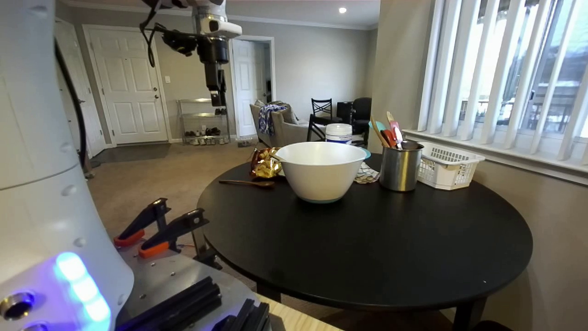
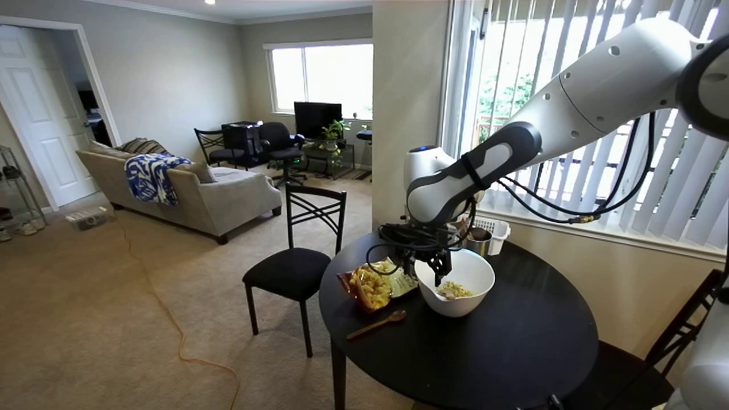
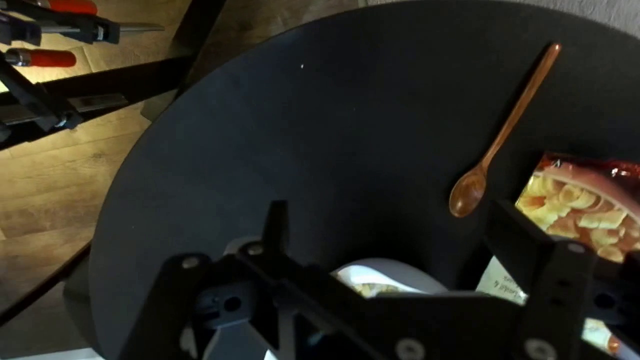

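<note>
My gripper (image 1: 218, 96) is open and empty, pointing down, well above the table. In an exterior view it overlaps the bowl; its fingertips (image 2: 439, 278) appear in front of the rim. In the wrist view the fingers (image 3: 395, 225) stand wide apart. The white bowl (image 1: 319, 177) is upright on the table, with pale yellow food (image 2: 454, 291) inside. In the wrist view the gripper hides most of the bowl (image 3: 405, 269). A brown wooden spoon (image 3: 507, 127) lies flat beside an open, shiny snack bag (image 2: 373, 287). The bag (image 3: 582, 202) is partly behind a finger.
The round black table (image 1: 367, 248) bears a steel pot (image 1: 400, 171) of utensils, a white basket (image 1: 452, 170), a white tub (image 1: 339, 132) and a patterned cloth (image 1: 366, 174). Clamps (image 1: 177, 230) hold near the table's edge. A black chair (image 2: 293, 270) stands close by. Blinds (image 1: 500, 73) hang alongside.
</note>
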### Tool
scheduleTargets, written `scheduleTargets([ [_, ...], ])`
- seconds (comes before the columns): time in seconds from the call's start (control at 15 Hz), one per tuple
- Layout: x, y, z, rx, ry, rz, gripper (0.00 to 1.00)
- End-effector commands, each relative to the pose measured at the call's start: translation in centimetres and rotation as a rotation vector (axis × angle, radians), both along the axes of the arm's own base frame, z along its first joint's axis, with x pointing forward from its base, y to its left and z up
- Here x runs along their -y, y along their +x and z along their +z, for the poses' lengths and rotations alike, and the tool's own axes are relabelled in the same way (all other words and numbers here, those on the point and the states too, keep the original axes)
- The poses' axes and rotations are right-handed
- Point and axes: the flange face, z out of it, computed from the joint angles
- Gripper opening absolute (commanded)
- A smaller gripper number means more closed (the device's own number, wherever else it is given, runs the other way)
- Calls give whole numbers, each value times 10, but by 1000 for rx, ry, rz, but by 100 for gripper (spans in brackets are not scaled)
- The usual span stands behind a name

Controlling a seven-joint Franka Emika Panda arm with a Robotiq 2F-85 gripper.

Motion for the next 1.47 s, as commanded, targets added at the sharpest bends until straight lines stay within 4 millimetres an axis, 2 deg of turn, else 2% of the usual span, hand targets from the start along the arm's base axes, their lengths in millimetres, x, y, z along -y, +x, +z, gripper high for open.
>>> scheduleTargets([
  [0.0,7,14,-9,29,-6,-200,100],
  [0.47,36,21,-15,128,49,-560,100],
  [0.53,31,27,-16,82,28,-480,100],
  [0.67,37,29,-18,101,39,-527,100],
  [1.0,38,29,-18,103,40,-537,100],
  [1.2,27,29,-13,222,123,-632,100],
  [1.4,23,21,-22,302,188,-766,100],
])
